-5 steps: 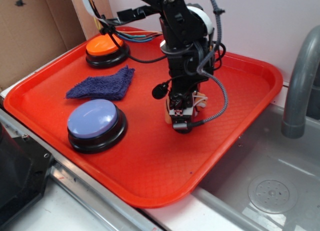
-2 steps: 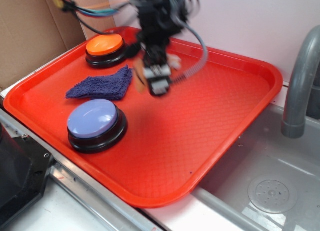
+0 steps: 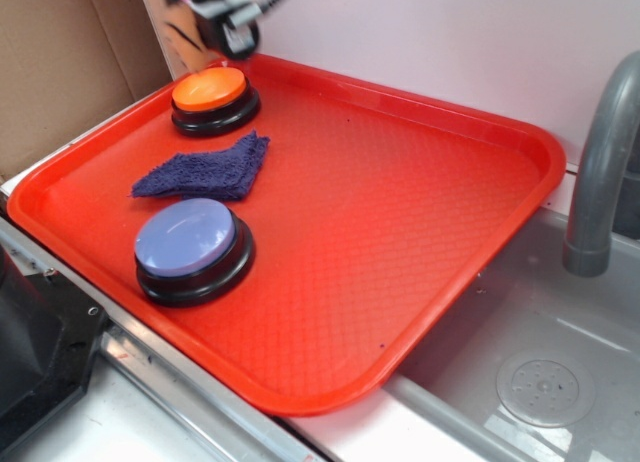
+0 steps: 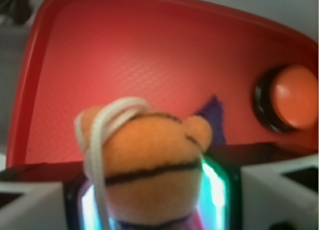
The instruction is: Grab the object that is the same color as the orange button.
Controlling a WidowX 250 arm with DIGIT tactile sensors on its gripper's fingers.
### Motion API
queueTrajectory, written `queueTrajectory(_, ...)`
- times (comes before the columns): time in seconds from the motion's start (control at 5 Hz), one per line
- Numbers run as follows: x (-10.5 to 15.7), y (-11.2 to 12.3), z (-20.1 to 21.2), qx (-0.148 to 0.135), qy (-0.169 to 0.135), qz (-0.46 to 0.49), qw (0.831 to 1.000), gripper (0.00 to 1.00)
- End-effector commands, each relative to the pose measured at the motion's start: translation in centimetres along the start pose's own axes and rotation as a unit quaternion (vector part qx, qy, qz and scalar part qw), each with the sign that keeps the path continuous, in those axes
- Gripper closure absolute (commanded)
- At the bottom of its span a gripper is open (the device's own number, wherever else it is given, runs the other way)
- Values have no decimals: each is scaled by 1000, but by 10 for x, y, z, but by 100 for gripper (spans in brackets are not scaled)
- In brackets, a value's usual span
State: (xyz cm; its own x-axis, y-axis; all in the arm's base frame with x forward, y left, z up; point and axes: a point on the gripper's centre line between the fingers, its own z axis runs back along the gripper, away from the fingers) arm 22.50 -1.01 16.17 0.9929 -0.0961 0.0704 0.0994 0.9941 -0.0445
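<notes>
The gripper (image 3: 232,27) is clamping the tiger (image 4: 144,165) between its jaws, holding it high above the middle of the tray, short of the orange button (image 3: 212,99). The grab is looking complete, the toy hanging clear of the cloth (image 3: 205,169) and the blue button (image 3: 192,249) along the left edge.

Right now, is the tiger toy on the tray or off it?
Off: the wrist view shows the tiger toy gripped above the tray.

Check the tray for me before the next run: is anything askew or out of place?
Only the purple cloth lies crumpled between the orange button and the blue button. The jaws hold the tiger toy lifted clear.
</notes>
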Motion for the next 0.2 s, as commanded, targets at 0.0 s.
queueTrajectory(0.0, -6, 15, 24, 62, -24, 61, 996, 100)
